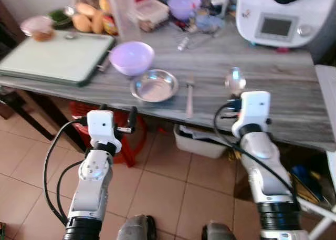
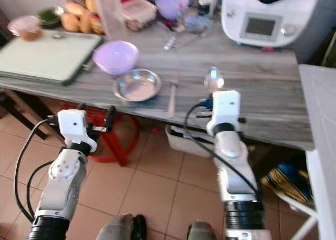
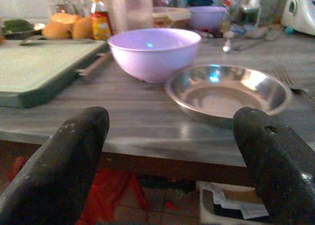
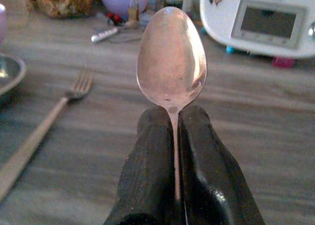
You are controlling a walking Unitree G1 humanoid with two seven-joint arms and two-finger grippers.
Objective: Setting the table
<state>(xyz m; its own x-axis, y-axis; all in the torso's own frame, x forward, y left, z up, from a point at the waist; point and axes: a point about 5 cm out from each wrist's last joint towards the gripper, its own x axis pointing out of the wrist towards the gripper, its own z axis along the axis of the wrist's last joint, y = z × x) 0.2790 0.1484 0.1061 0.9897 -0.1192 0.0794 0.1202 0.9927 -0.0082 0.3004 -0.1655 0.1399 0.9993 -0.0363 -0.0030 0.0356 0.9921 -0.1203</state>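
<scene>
Pinching a spoon (image 4: 172, 57) upright, right gripper (image 4: 174, 136) hovers over table's (image 1: 294, 98) front edge; left gripper (image 3: 172, 151) wide open, empty, facing steel bowl (image 3: 227, 91).

The two eye views look forward and down from the robot's head onto the grey table (image 1: 273, 114) and the tiled floor (image 1: 173, 182) before it — the same scene, slightly offset sideways. The left wrist view sits low at the table's near edge, facing across it, close to the steel dish (image 3: 227, 92) and the lilac bowl (image 3: 153, 52). The right wrist view looks along the tabletop toward the white appliance (image 4: 266, 18) — it shares the fork (image 4: 47, 121) with the eye views.
</scene>
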